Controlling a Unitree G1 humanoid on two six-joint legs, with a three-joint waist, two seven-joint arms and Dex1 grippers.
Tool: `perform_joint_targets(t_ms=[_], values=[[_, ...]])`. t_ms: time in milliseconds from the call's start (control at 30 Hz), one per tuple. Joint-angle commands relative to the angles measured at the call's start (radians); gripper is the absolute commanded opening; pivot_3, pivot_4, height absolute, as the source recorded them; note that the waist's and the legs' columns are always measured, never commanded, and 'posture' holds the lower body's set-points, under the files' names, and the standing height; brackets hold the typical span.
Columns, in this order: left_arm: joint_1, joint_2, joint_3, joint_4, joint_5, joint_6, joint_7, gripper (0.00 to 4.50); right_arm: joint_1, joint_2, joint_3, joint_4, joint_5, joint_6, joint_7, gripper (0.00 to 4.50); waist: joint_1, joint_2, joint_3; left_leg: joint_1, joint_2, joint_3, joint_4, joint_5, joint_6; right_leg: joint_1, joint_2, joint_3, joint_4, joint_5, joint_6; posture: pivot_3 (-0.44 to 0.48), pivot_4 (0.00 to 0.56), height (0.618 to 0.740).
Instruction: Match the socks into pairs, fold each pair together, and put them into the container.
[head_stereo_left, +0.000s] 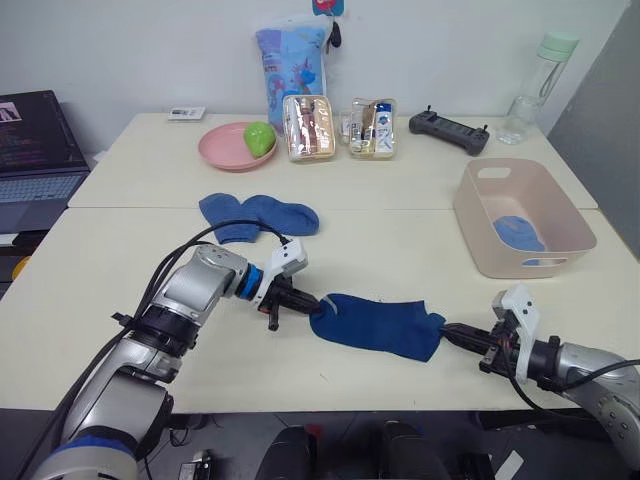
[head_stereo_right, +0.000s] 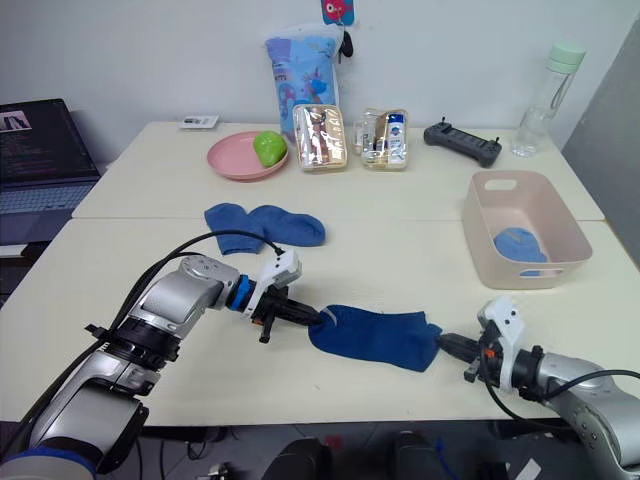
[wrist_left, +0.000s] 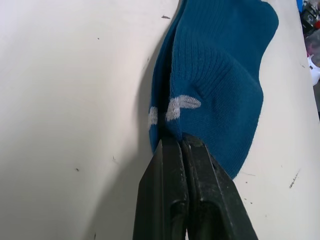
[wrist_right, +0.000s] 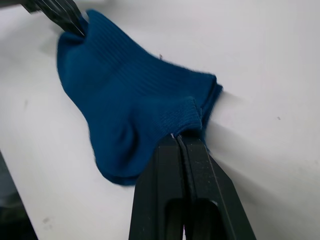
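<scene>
The pale counter (head_stereo_left: 400, 230) carries everything; its near edge and left side are partly hidden behind the robot's arms, and a seam splits it into a near and a far half. A laptop (head_stereo_left: 35, 160) on the far left is cut off by the frame edge. At the right, the pink-beige tub (head_stereo_left: 520, 215) holds a light blue bundle of socks (head_stereo_left: 518, 232); its front wall hides the bundle's lower part, so how it is folded cannot be made out. At the far side stand a tall patterned bag (head_stereo_left: 290, 60), a pink plate (head_stereo_left: 225, 148) with a green object (head_stereo_left: 259, 137) on it, two clear pouches (head_stereo_left: 340, 127) whose contents are hard to read, a dark controller (head_stereo_left: 448, 131) and a clear bottle (head_stereo_left: 535, 85).

Near the middle lies a dark blue sock pair (head_stereo_left: 380, 322), stretched flat between the two hands. The left hand (head_stereo_left: 308, 304) is pinched closed on its left end, beside small pale markings on the knit. The right hand (head_stereo_left: 452, 332) is clamped closed on the ribbed cuff at its right end. Whether this is one sock or two layered together is only hinted at by doubled edges.

Two medium blue socks (head_stereo_left: 258, 214) lie loose and overlapping just beyond the left arm, a black cable crossing their near edge.
</scene>
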Motion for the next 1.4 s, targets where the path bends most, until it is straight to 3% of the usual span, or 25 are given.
perform_joint_targets(t_ms=[33, 200, 267, 400, 533, 600, 700, 733, 967, 1200, 1400], values=[[0.007, 0.000, 0.054, -0.003, 0.020, -0.099, 0.035, 0.62, 0.012, -0.020, -0.020, -0.015, -0.030, -0.048, 0.012, 0.44, 0.000, 0.000, 0.000, 0.000, 0.000, 0.000, 0.000, 0.000, 0.000, 0.000, 0.000, 0.000, 0.000, 0.000, 0.000, 0.000, 0.150, 0.740], [0.022, -0.006, 0.166, 0.000, 0.001, -0.305, 0.075, 2.23, 0.038, -0.048, -0.109, -0.031, -0.042, -0.099, 0.020, 2.12, 0.001, 0.000, 0.000, 0.000, 0.000, 0.000, 0.000, 0.000, 0.000, 0.000, 0.000, 0.000, 0.000, 0.000, 0.000, 0.000, 0.150, 0.740], [0.021, -0.013, 0.215, -0.030, -0.033, -0.287, 0.095, 2.83, 0.023, -0.052, -0.161, -0.070, 0.003, -0.082, 0.025, 2.77, 0.002, 0.000, 0.000, 0.000, 0.000, 0.000, 0.000, 0.000, 0.000, 0.000, -0.001, 0.000, 0.000, 0.000, 0.000, 0.000, 0.150, 0.740], [0.050, -0.026, 0.255, -0.106, -0.073, -0.337, 0.073, 2.83, -0.019, -0.067, -0.141, -0.135, 0.008, -0.080, 0.024, 2.77, 0.000, 0.000, 0.000, 0.000, 0.000, 0.000, 0.000, 0.000, 0.000, 0.000, -0.001, 0.000, 0.000, 0.000, 0.000, 0.000, 0.150, 0.740], [0.093, -0.113, 0.273, -0.199, -0.127, -0.351, 0.106, 1.91, -0.179, 0.011, 0.064, -0.152, -0.132, -0.144, -0.071, 1.78, -0.001, 0.000, 0.000, 0.001, 0.000, 0.000, 0.001, 0.000, 0.000, 0.000, -0.001, 0.000, 0.000, 0.000, 0.000, 0.000, 0.150, 0.740], [0.155, -0.159, 0.231, -0.246, -0.084, -0.419, 0.140, 1.29, -0.238, 0.063, 0.197, -0.105, -0.255, -0.213, -0.109, 1.06, -0.001, 0.000, 0.000, 0.001, 0.000, 0.000, 0.000, 0.000, 0.000, 0.000, -0.001, 0.000, 0.000, 0.000, 0.000, 0.000, 0.150, 0.740], [0.218, -0.203, 0.168, -0.236, 0.000, -0.512, 0.194, 0.30, -0.250, 0.129, 0.295, -0.046, -0.337, -0.266, -0.141, 0.01, 0.000, 0.000, 0.000, 0.001, 0.000, 0.000, 0.000, 0.000, 0.000, 0.000, -0.001, 0.000, 0.000, 0.000, 0.000, 0.000, 0.150, 0.740], [0.231, -0.216, 0.147, -0.207, 0.032, -0.542, 0.210, 0.03, -0.233, 0.141, 0.320, -0.017, -0.366, -0.289, -0.145, 0.00, 0.002, 0.000, 0.000, 0.000, 0.000, 0.000, 0.000, 0.000, 0.000, 0.000, -0.001, 0.000, 0.000, 0.000, 0.000, 0.000, 0.150, 0.740], [0.253, -0.201, 0.102, 0.007, 0.162, -0.751, 0.241, 0.03, -0.078, 0.137, 0.345, 0.090, -0.454, -0.385, -0.136, 0.00, 0.004, 0.001, -0.001, 0.000, -0.001, 0.001, 0.001, 0.000, 0.000, 0.000, -0.001, 0.000, 0.000, 0.000, 0.000, 0.000, 0.150, 0.740], [0.254, -0.149, 0.163, 0.073, 0.089, -0.686, 0.189, 0.03, 0.043, 0.117, 0.200, 0.076, -0.376, -0.424, -0.111, 0.00, 0.002, 0.000, -0.003, 0.003, 0.000, 0.001, 0.000, 0.000, 0.000, 0.003, -0.001, 0.000, 0.000, 0.000, 0.000, 0.000, 0.150, 0.740], [0.269, -0.106, 0.203, -0.026, -0.015, -0.558, 0.109, 0.03, 0.113, 0.075, 0.082, -0.059, -0.177, -0.315, -0.013, 0.00, 0.001, 0.000, -0.003, 0.004, 0.000, 0.001, 0.000, 0.000, 0.000, 0.003, 0.000, 0.000, 0.001, 0.000, 0.000, 0.000, 0.150, 0.740]])
